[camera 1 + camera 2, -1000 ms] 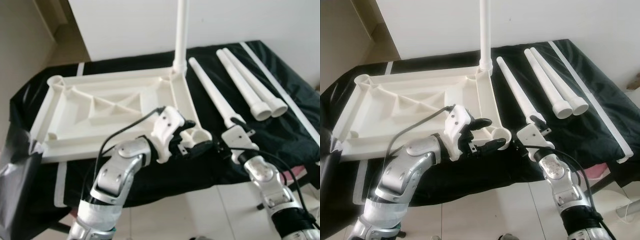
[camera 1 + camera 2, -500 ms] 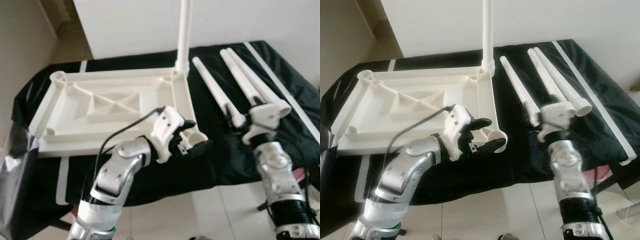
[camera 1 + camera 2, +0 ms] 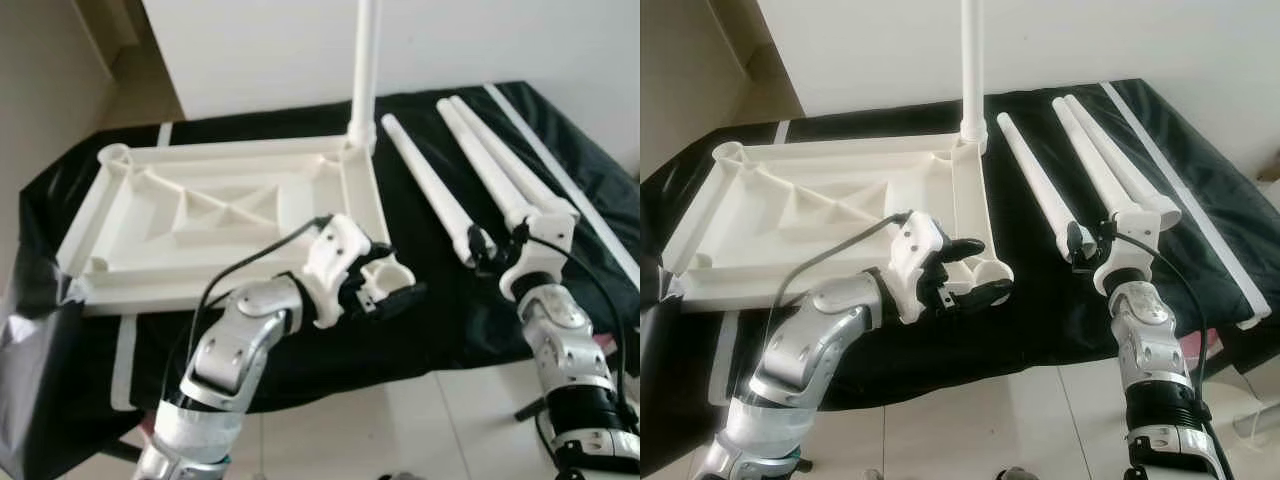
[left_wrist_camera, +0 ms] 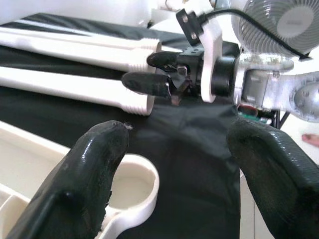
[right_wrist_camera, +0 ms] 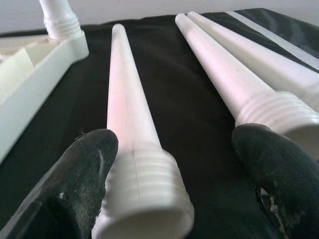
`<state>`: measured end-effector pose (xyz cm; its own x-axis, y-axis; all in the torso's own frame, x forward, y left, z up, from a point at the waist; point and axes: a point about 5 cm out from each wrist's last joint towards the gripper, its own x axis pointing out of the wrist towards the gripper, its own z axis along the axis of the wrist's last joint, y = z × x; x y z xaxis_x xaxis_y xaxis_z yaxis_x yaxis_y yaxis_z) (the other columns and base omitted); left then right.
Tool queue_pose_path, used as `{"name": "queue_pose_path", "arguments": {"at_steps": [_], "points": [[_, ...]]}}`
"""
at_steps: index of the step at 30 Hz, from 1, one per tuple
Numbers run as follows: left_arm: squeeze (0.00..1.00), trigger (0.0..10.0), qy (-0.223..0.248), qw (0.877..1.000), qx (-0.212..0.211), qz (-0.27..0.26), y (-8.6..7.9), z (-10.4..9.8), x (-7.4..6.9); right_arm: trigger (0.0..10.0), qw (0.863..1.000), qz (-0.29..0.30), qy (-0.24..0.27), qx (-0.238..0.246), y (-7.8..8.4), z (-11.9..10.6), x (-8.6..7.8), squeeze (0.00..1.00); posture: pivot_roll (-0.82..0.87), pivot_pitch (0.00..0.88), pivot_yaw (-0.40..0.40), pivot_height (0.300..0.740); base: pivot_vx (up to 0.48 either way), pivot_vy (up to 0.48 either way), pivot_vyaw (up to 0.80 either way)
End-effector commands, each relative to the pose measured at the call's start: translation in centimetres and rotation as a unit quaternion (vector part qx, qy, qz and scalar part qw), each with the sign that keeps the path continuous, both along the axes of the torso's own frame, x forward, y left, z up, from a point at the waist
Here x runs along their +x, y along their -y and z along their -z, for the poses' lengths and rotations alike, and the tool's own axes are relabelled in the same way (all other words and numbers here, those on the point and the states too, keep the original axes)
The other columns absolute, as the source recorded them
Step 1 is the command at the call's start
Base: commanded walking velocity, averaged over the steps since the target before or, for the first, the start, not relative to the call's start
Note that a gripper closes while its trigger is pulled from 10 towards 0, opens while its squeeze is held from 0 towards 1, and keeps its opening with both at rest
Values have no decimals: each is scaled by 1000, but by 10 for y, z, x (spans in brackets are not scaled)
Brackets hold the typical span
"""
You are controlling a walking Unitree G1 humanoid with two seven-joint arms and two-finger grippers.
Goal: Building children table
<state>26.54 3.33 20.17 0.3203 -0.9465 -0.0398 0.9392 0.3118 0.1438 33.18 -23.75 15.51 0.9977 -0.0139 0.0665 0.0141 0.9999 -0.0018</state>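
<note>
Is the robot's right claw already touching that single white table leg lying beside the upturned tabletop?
Cannot tell. In the right wrist view one finger of the open right gripper sits tight against the leg's threaded end, but no plain contact or gap shows.

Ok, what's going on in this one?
The robot is putting together a white plastic children's table on a black cloth. The tabletop lies upside down with one leg already standing in its far corner socket. Three loose legs lie beside it. The left gripper, open, sits at the tabletop's near corner socket. The right gripper, open, is at the threaded end of the nearest loose leg, not yet closed on it.
</note>
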Motion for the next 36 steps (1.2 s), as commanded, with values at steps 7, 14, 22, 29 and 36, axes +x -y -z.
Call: {"name": "queue_pose_path", "arguments": {"at_steps": [7, 14, 22, 29, 36], "points": [[0, 10000, -1, 1000, 10, 8, 1, 1, -4, 10000, 998, -28, -23, 41, -2, -27, 27, 0, -77, 71, 53, 740, 0, 0, 0], [0, 10000, -1, 1000, 8, 8, 0, -2, -6, 10000, 997, -16, -57, 57, -1, -43, 44, 0, -65, 77, 44, 740, 0, 0, 0], [0, 10000, -18, 1000, 9, 9, 0, 2, -16, 10000, 989, -10, -132, 67, -10, -51, 63, 0, -43, 97, 40, 740, 0, 0, 0], [0, 10000, -32, 999, 8, -1, -2, 1, -18, 10000, 983, -14, -180, 25, -14, -52, 68, 0, -21, 179, 40, 740, 0, 0, 0], [0, 10000, -52, 999, 8, -6, -7, 3, -24, 10000, 978, -12, -207, 4, -13, -58, 71, 0, -12, 238, 42, 740, 0, 0, 0]]}}
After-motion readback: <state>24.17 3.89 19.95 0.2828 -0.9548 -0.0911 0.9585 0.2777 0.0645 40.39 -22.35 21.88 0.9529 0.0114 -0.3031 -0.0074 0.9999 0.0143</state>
